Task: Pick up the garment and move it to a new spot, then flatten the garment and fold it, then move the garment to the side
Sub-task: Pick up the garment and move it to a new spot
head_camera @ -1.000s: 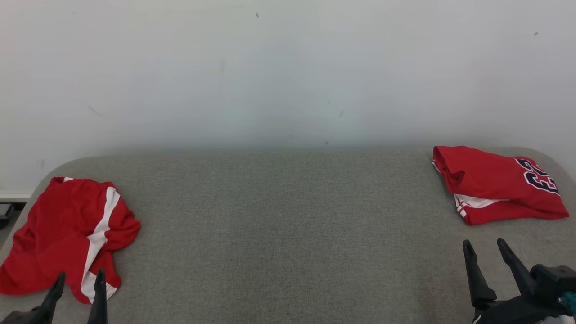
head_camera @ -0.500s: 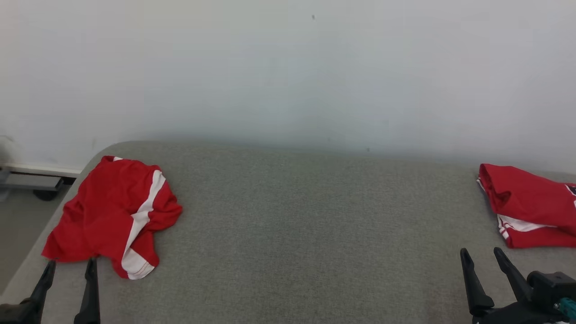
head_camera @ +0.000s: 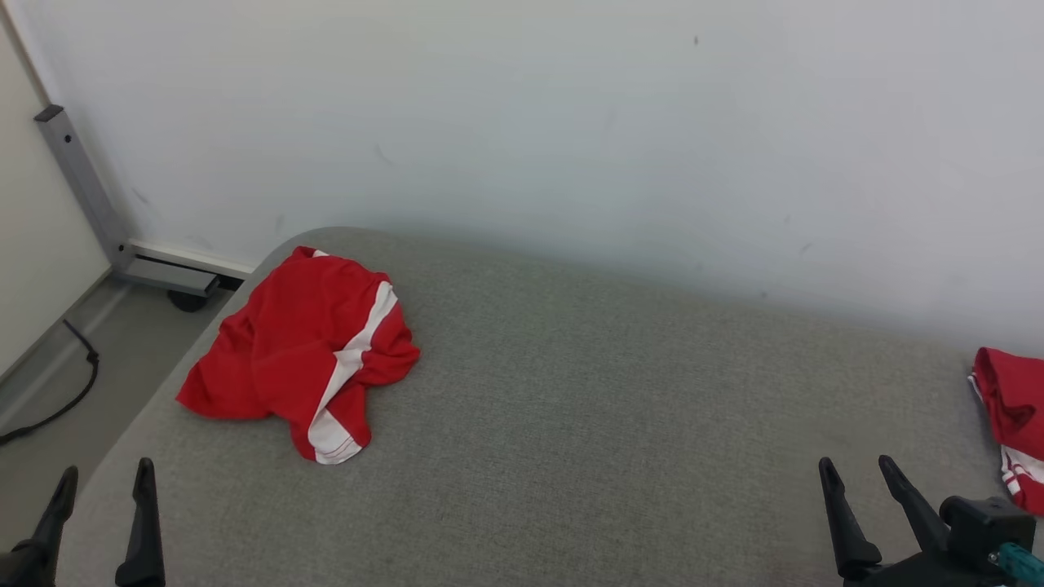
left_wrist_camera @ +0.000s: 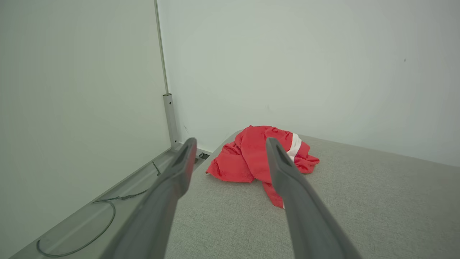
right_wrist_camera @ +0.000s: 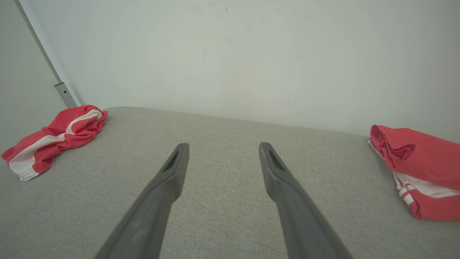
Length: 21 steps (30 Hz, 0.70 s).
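— Ahead of the left hand (head_camera: 107, 467), a little toward its inner side, a crumpled red garment (head_camera: 285, 350) with a white stripe is lying on the grey fabric-topped desk (head_camera: 612, 408), well apart from the fingertips.

— Is that hand gripping anything?

— No. Its two dark fingers are standing spread and released, with nothing between them. In the left wrist view the garment is showing beyond the gap between them, near the desk's rounded corner.

— And the right hand (head_camera: 855, 462)?

— It is hovering released too, its fingers pointing apart over bare grey fabric and clasping nothing.

— What is sitting near it?

— A folded red garment (head_camera: 1011, 391) with white trim is resting ahead of it and off to its outer side, near the fingers but not touching them. The crumpled one is lying far off to its inner side, across the open stretch of desk.

— Anything beyond the hands?

— A pale wall (head_camera: 530, 122) is running behind the desk. Outward of the left hand, a grey metal post (head_camera: 77, 179) is rising along the wall, and a dark cable (head_camera: 61, 403) is trailing over the floor (head_camera: 41, 465) beside the desk's edge.
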### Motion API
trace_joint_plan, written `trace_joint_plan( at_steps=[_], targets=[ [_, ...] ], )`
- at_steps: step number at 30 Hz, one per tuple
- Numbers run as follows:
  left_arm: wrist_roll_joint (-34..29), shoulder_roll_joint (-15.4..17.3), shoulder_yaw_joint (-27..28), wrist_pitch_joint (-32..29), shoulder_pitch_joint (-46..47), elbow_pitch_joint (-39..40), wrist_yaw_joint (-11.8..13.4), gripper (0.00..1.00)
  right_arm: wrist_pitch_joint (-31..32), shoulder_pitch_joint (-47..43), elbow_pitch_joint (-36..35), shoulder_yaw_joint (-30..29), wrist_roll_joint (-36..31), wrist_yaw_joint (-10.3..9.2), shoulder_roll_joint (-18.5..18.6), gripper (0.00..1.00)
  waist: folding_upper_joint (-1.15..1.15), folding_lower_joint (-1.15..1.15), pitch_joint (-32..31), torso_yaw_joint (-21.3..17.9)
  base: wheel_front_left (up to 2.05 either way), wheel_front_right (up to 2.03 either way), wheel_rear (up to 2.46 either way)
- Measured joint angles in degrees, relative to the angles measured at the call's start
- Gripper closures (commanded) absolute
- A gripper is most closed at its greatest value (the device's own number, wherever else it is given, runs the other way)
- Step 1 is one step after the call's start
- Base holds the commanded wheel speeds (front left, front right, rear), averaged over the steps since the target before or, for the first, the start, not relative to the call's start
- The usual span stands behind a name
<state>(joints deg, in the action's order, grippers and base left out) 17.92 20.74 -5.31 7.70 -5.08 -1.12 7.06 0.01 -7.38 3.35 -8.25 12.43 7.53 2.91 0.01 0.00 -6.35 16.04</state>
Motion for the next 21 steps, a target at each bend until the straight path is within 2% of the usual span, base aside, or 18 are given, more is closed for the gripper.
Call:
trace_joint_plan(
  at_steps=[11, 21],
  targets=[
    [0.5, 0.2, 0.4, 0.4, -0.2, 1.1, 1.0, 0.00, -0.2, 0.2, 0.7, 1.4, 0.6, 0.00, 0.0, 0.00, 0.00, 0.00, 0.4, 6.0, 0.00, 0.00, 0.00],
    [0.9, 0.6, 0.9, 0.7, -0.6, 1.6, 1.5, 0.00, -0.4, 0.8, 0.9, 2.2, 0.7, 0.00, 0.0, 0.00, 0.00, 0.00, 0.9, 9.7, 0.00, 0.00, 0.00]
  ],
)
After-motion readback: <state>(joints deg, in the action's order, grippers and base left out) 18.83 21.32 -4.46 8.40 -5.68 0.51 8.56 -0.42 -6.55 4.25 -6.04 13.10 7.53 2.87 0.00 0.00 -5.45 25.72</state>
